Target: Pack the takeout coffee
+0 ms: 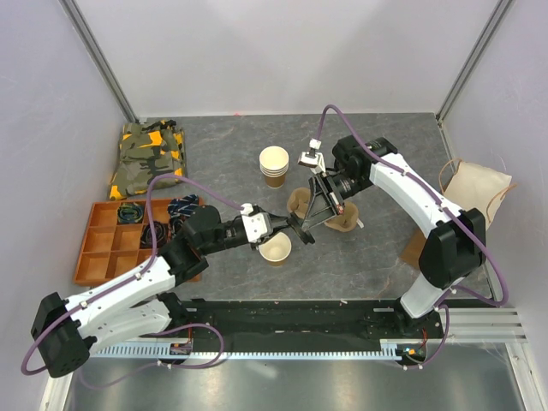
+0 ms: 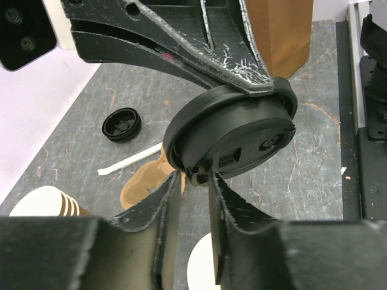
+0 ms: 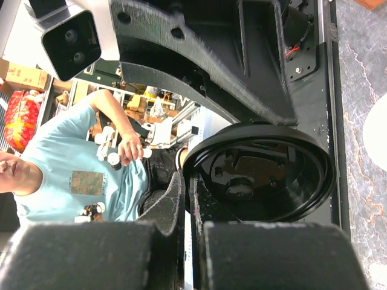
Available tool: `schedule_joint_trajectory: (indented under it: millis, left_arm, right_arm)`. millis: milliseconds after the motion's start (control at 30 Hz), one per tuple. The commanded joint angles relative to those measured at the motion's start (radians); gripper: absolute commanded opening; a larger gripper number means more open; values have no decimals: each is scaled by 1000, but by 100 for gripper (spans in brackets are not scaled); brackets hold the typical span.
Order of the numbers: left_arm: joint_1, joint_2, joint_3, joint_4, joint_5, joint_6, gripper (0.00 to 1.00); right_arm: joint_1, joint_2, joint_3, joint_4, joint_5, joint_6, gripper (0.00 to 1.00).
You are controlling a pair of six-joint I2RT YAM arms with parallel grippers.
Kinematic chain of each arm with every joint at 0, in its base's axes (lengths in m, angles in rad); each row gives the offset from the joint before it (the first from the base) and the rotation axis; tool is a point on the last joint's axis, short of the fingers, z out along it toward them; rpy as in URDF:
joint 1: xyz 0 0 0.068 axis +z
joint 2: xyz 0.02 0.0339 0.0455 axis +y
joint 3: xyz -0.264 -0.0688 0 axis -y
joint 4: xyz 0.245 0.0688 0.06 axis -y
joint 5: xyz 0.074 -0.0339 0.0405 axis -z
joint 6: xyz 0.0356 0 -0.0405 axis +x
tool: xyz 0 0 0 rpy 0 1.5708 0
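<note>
A round black lid [image 2: 233,136] hangs on edge in the air between my two grippers. My right gripper [image 3: 188,181] is shut on one side of its rim, and its fingers [image 2: 242,66] reach in from above in the left wrist view. From below, my left gripper [image 2: 195,178] closes narrowly round the opposite rim at the lid's tab. Under them the brown paper cup [image 1: 276,249] with a cream rim stands upright without a lid; its pale inside [image 2: 202,266] shows between the left fingers. In the top view the grippers [image 1: 305,224] meet just right of the cup.
A stack of nested cups [image 1: 274,165] stands behind. A brown pulp cup carrier lies beside the cup. A second black lid [image 2: 121,125] and a white stick [image 2: 130,162] lie on the table. An orange compartment tray [image 1: 101,244] and a camouflage bundle [image 1: 150,158] are at the left, a paper bag [image 1: 475,184] at the right.
</note>
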Motion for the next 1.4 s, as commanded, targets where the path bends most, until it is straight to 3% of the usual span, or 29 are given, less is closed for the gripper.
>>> schedule_joint_trajectory:
  millis: [0, 133, 200, 333, 367, 433, 467, 567, 800, 833, 900, 933, 967, 1033, 1200, 1367]
  left_arm:
    - [-9, 0, 38, 69, -17, 23, 25]
    - [-9, -5, 41, 61, -15, 11, 15]
    - [-9, -5, 50, 25, -18, -9, 2]
    - [-9, -11, 73, -40, -9, -35, 2]
    - [-9, -14, 77, -55, -7, -43, 2]
    - [-9, -23, 90, -111, -1, -54, 2]
    - [-7, -31, 97, -135, 2, -63, 2]
    - [-9, -51, 137, -263, 22, -86, 2]
    - [-5, -80, 289, -731, 74, -165, 2]
    - [-5, -76, 304, -791, 80, -194, 2]
    - [2, -45, 347, -941, 86, -231, 2]
    - [8, -33, 361, -990, 94, -260, 2]
    - [33, -22, 372, -1082, 132, -276, 2]
    - [56, 4, 404, -1149, 163, -290, 2]
    - [136, 67, 455, -1216, 246, -405, 2]
    - [179, 107, 435, -1195, 130, -630, 2]
  right_arm:
    - [5, -34, -8, 5, -65, -3, 0]
    - [6, -35, -14, 8, -65, 0, 0]
    - [6, -32, -19, 11, -65, 3, 0]
    - [6, -26, -21, 28, -65, 26, 1]
    - [5, -25, -22, 42, -64, 39, 24]
    - [6, -14, -25, 55, -64, 54, 49]
    - [5, -11, -24, 62, -62, 63, 67]
    - [-8, -5, -8, 75, -35, 66, 86]
    - [-120, 38, 132, 88, 145, 68, 98]
    - [-130, 37, 154, 167, 245, 110, 95]
    - [-137, -81, 80, 425, 451, 433, 94]
    - [-137, -151, 23, 659, 648, 489, 98]
    - [-132, -281, -87, 753, 715, 517, 98]
    - [-120, -365, -140, 842, 891, 510, 98]
    - [-111, -385, -172, 786, 998, 464, 98]
    - [-111, -425, -189, 824, 1050, 418, 98]
